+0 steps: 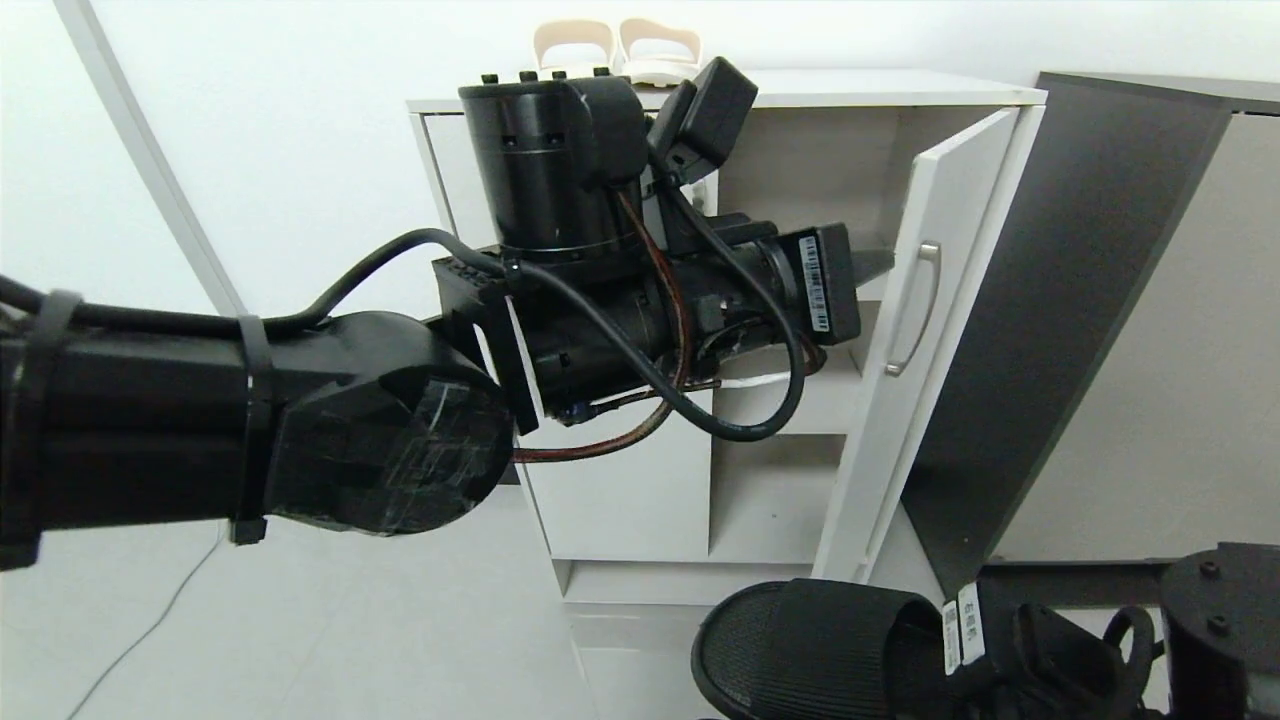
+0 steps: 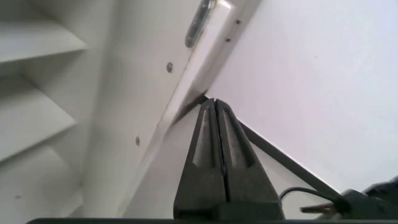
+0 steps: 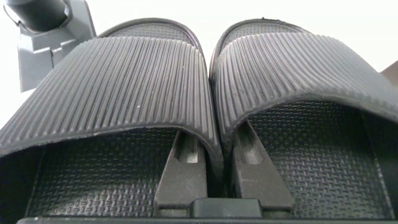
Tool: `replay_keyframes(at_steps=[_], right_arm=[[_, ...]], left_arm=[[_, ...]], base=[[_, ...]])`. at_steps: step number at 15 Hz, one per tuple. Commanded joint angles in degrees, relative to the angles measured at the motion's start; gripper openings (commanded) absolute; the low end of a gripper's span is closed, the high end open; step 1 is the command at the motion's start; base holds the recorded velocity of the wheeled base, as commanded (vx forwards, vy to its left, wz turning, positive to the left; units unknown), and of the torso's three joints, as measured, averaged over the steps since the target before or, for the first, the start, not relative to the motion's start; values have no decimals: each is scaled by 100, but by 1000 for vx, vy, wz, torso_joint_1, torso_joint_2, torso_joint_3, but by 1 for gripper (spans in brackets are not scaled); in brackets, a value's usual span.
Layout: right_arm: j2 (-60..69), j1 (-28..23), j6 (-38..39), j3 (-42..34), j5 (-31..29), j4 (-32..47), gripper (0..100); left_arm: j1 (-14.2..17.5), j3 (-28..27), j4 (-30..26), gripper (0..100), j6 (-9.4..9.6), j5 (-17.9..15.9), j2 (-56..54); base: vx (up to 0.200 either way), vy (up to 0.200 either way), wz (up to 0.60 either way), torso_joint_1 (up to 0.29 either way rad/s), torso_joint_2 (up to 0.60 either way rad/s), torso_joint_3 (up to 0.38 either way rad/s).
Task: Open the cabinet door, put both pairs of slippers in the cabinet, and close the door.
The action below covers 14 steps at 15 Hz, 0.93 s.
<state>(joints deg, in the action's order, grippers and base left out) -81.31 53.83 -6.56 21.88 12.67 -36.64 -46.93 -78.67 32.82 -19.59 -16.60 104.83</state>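
Observation:
The white cabinet [image 1: 800,92] stands ahead with its right door [image 1: 945,330] swung open and shelves showing inside. A cream pair of slippers [image 1: 615,48] lies on its top. My left gripper [image 1: 880,263] is at the door's inner edge beside the handle [image 1: 915,310]. In the left wrist view the left gripper [image 2: 215,104] is shut with nothing between its fingers, tips close to the door edge [image 2: 186,87]. Low at the front, a black pair of slippers [image 1: 820,650] hangs side by side in my right gripper [image 3: 216,134], which is shut on their two touching inner walls.
A dark grey panel [image 1: 1080,300] leans or stands right of the open door, close behind it. A thin cable [image 1: 150,620] runs over the pale floor at the left. My left arm blocks much of the cabinet's left half.

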Motion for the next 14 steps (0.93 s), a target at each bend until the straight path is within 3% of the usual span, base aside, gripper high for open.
replay_keyframes(at_steps=[1, 4, 6, 9, 10, 12, 13, 14], right_arm=[[-16, 4, -3, -26, 8, -44, 0], [-175, -40, 76, 71, -54, -185, 0], [-473, -207, 287, 317, -361, -273, 0], [-1203, -233, 1130, 1090, -1829, -299, 0], [-1370, -294, 1297, 1336, -2172, -299, 0], [-1616, -461, 1368, 1679, -2699, -291, 0], [-1801, -593, 1377, 1881, -3068, -291, 0], [-1932, -646, 1377, 2083, -3499, -291, 0]], left_arm=[[-44, 71, 58, 0, -1, 8, -85], [237, 299, 304, 0, 8, 43, -147], [615, 580, 304, 0, 34, 254, -393], [1415, 1556, 111, 0, 447, 500, -1430], [1608, 1829, -100, 0, 465, 711, -1905], [1898, 2198, -856, 0, 509, 1520, -2722], [2004, 2409, -1533, 0, 614, 2249, -3249], [2057, 2751, -1990, 0, 623, 2697, -3917]], base=[[-200, 0, 0, -2, 2, 7], [0, 0, 0, 0, 0, 0], [0, 0, 0, 0, 0, 0], [0, 0, 0, 0, 0, 0], [0, 0, 0, 0, 0, 0], [0, 0, 0, 0, 0, 0], [0, 0, 0, 0, 0, 0], [0, 0, 0, 0, 0, 0]])
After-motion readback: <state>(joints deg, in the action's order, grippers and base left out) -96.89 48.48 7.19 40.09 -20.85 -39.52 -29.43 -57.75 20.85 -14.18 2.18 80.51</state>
